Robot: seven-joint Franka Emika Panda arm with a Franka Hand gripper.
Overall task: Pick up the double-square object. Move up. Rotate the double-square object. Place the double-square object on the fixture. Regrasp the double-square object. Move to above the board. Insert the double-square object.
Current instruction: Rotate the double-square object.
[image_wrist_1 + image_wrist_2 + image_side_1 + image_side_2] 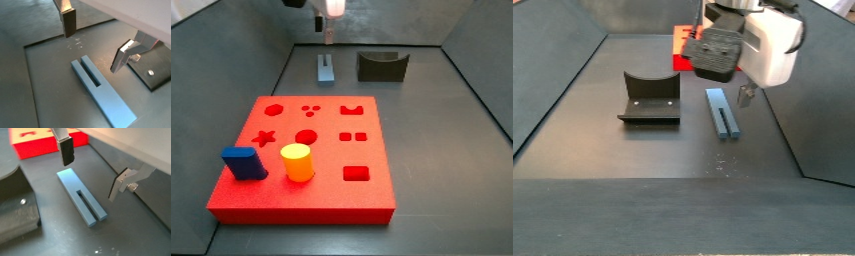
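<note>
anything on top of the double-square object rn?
Nothing rests on the double-square object; it lies flat on the floor, slot exposed. The gripper hangs above it, open, fingers straddling it without touching. Its underside is hidden. The fixture stands apart.

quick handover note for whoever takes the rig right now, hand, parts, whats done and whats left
Hand: open and empty, hanging over the floor above the double-square object, not touching it.
Double-square object: flat on the floor beside the fixture, not on it.
Fixture: empty.
Board: carries a blue block and a yellow cylinder; the double-square hole is open.
Done: nothing.
Left: pick up, lift, rotate, set on fixture, regrasp, move over board, insert.
</note>
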